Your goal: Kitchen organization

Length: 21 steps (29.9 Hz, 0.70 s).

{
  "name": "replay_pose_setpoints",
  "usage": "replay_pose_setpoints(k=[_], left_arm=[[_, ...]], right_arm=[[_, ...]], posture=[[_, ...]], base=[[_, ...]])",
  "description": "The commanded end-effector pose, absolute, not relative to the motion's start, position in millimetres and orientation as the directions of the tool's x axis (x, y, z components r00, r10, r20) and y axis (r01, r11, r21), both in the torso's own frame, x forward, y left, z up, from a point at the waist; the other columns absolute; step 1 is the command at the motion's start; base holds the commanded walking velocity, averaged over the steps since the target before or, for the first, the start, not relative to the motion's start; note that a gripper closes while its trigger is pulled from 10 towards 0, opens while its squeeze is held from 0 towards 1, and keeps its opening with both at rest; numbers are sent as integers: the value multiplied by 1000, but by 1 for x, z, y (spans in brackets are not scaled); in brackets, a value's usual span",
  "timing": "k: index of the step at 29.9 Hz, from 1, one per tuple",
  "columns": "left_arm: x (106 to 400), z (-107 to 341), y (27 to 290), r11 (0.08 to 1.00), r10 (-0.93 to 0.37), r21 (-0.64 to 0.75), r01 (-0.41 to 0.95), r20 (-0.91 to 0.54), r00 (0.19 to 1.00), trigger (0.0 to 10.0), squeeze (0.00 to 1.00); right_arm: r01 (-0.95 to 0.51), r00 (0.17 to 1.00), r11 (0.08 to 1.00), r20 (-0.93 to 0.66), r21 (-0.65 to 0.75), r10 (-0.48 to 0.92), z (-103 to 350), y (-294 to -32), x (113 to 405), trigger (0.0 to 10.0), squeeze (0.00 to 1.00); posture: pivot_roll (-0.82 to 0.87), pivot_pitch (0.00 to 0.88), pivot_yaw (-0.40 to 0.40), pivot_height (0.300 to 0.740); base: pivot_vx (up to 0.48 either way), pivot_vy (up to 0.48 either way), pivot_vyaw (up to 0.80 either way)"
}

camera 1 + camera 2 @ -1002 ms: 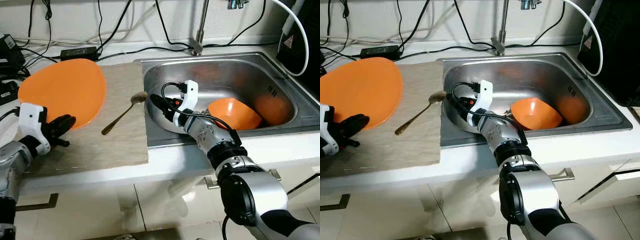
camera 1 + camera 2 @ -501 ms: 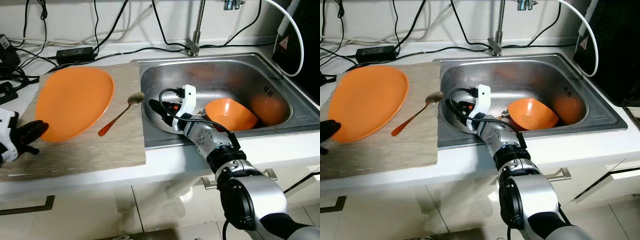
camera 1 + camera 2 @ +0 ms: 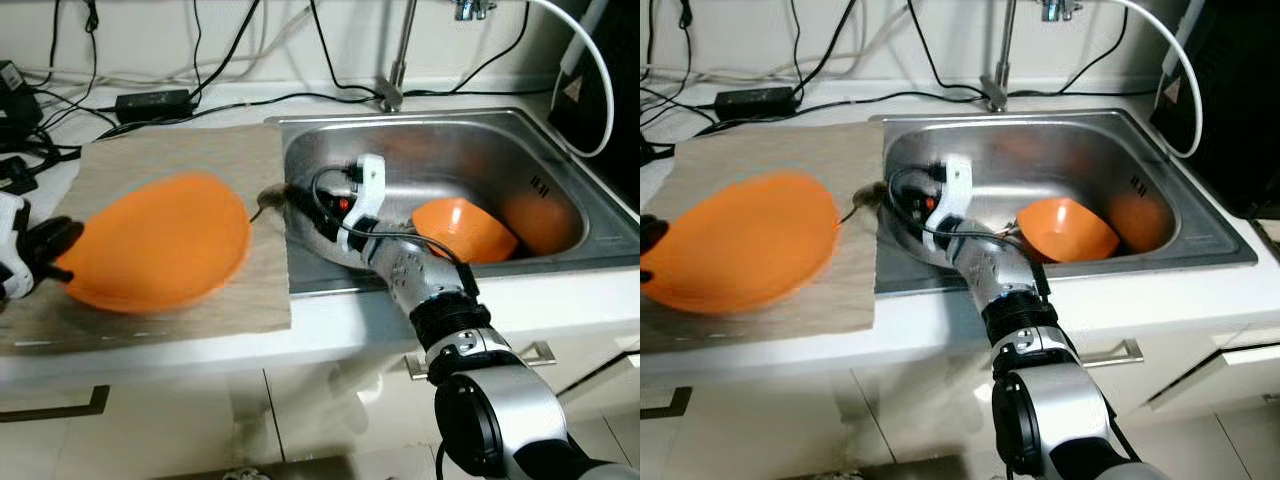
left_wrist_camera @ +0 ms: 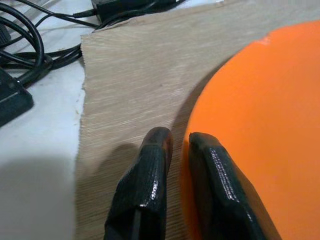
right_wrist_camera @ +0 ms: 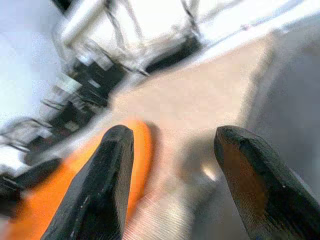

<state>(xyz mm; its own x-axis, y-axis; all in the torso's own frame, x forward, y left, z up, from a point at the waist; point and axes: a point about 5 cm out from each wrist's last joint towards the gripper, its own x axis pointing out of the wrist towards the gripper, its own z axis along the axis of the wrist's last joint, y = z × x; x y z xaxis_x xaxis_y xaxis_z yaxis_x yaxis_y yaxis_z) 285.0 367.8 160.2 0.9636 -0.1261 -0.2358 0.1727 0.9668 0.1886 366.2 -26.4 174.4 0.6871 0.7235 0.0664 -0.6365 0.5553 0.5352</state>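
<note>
I judge the tidying barely begun: my left gripper [image 4: 172,150] pinches the plate [image 3: 160,255] rim above the mat [image 3: 180,165], my right gripper [image 5: 172,145] gapes beside the spoon [image 3: 268,203], bowl [image 3: 465,228] behind it.

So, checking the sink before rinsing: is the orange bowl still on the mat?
No, the orange bowl sits inside the steel sink, right of the right gripper.

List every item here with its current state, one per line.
orange plate: gripped at its rim, over the mat.
left gripper: shut on the plate's rim.
right gripper: open, at the sink's left edge.
spoon: lying on the mat, partly hidden.
orange bowl: tilted inside the sink.
</note>
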Motion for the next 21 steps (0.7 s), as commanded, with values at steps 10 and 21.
replay_pose_setpoints(k=[10, 21], left_arm=[[290, 145, 355, 969, -147, 152, 197, -287, 946, 10000, 0], [301, 217, 340, 967, -130, 216, 136, -44, 991, 10000, 0]], right_arm=[[-664, 616, 448, 98, 599, 782, 185, -3, 350, 10000, 0], [-681, 600, 450, 89, 577, 795, 189, -6, 337, 10000, 0]], posture=[[42, 9, -8, 740], [57, 11, -17, 740]], base=[[0, 0, 0], [0, 0, 0]])
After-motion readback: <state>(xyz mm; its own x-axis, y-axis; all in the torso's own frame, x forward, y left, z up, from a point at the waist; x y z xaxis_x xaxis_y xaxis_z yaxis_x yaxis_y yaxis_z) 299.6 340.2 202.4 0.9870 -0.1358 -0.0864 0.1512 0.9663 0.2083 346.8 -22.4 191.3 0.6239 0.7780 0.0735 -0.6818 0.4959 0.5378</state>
